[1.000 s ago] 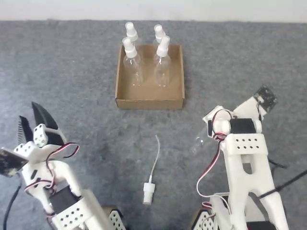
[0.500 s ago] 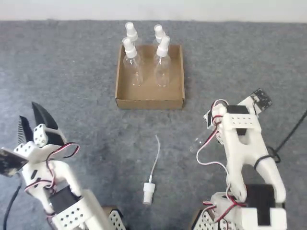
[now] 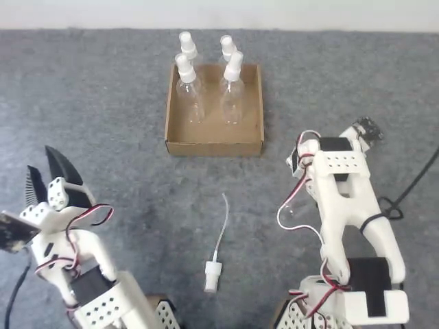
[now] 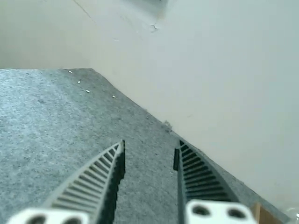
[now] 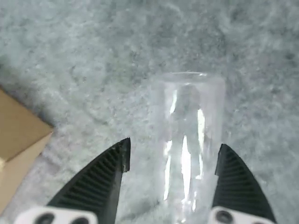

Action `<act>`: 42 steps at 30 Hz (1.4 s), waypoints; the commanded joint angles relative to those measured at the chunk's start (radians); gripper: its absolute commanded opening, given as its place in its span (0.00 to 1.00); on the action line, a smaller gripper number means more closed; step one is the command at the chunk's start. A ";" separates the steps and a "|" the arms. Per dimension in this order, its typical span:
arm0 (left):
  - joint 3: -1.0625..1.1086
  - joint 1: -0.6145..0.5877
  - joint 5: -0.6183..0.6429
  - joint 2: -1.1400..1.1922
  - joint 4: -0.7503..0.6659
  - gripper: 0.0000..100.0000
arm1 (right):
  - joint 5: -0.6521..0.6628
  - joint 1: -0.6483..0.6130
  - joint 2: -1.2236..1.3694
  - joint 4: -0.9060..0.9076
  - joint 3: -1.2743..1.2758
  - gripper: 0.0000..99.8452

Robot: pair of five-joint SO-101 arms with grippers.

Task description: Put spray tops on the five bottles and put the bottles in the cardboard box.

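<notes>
Right tool (image 5: 174,143) spread wide around clear plastic bottle (image 5: 187,107) lying on grey carpeted worktop (image 5: 70,46), left tool (image 4: 150,147) parted, empty, raised

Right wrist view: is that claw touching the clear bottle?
Cannot tell. In the right wrist view the right gripper straddles the bottle: carpet shows beside one finger, but the other's tip lines up with the bottle's edge.

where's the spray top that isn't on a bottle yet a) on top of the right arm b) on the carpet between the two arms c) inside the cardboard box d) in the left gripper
b: the loose spray top lies on the grey carpet between the arms, short of the cardboard box, and the open left gripper holds nothing.
</notes>
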 commanded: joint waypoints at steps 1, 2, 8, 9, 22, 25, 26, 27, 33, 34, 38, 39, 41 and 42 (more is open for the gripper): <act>-0.036 0.002 0.008 -0.017 -0.032 0.16 | -0.002 -0.013 -0.008 0.070 -0.109 0.25; -0.036 0.002 0.008 -0.017 -0.032 0.16 | -0.002 -0.013 -0.008 0.082 -0.118 0.25; -0.036 0.002 0.008 -0.017 -0.032 0.16 | 0.003 -0.015 -0.008 0.177 -0.173 0.25; -0.036 0.002 0.008 -0.017 -0.032 0.16 | 0.018 -0.019 -0.008 0.199 -0.187 0.25; -0.036 0.002 -0.037 -0.017 -0.032 0.16 | 0.388 -0.076 -0.008 0.397 -0.278 0.24; -0.036 0.002 -0.038 -0.017 -0.032 0.16 | 0.526 -0.071 -0.008 0.427 -0.278 0.24; -0.036 0.002 -0.038 -0.017 -0.032 0.16 | 0.566 -0.070 -0.008 0.435 -0.278 0.24; -0.036 0.002 -0.038 -0.017 -0.032 0.16 | 0.606 -0.068 -0.008 0.444 -0.278 0.24; -0.036 0.002 -0.038 -0.017 -0.032 0.16 | 0.830 -0.068 -0.022 0.496 -0.278 0.24; -0.036 0.002 -0.038 -0.017 -0.032 0.16 | 0.893 -0.068 -0.038 0.512 -0.278 0.24; -0.036 0.002 -0.038 -0.017 -0.032 0.16 | 1.143 -0.068 -0.154 0.562 -0.278 0.24; -0.036 0.002 -0.038 -0.017 -0.032 0.16 | 1.186 -0.068 -0.188 0.570 -0.278 0.24; -0.036 0.002 -0.038 -0.017 -0.032 0.16 | 1.250 -0.068 -0.255 0.576 -0.272 0.24; -0.036 0.002 -0.038 -0.017 -0.032 0.16 | 1.275 -0.068 -0.280 0.588 -0.272 0.24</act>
